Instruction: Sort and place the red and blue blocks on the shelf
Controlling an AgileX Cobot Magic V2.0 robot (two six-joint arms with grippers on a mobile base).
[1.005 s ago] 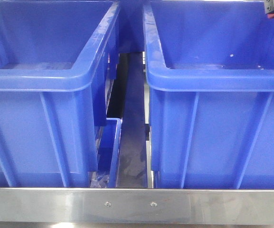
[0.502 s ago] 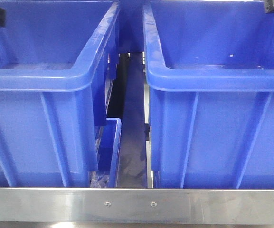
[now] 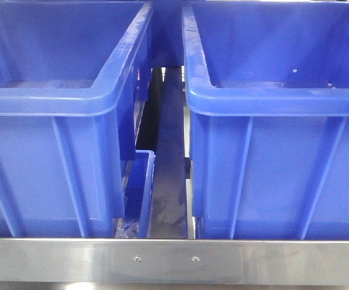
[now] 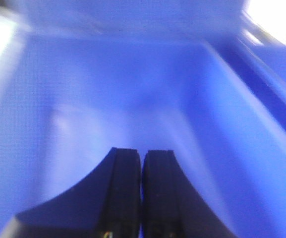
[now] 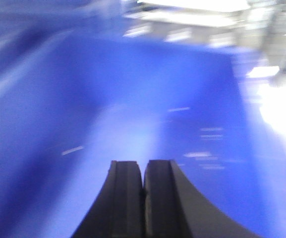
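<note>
Steel shelf (image 3: 174, 261) carries blue bins (image 3: 53, 103) — left gripper (image 4: 142, 156) and right gripper (image 5: 143, 166) pressed closed, empty

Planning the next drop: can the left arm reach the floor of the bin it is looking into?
Probably yes. The left end effector, shut and empty, points into the open bin, and nothing visible lies between it and the bare floor.

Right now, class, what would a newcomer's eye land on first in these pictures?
Two big blue bins fill the front view, the left bin and right bin side by side behind the shelf's steel rail. In each wrist view, black fingers pressed together, left gripper and right gripper, point into blurred blue plastic.
</note>
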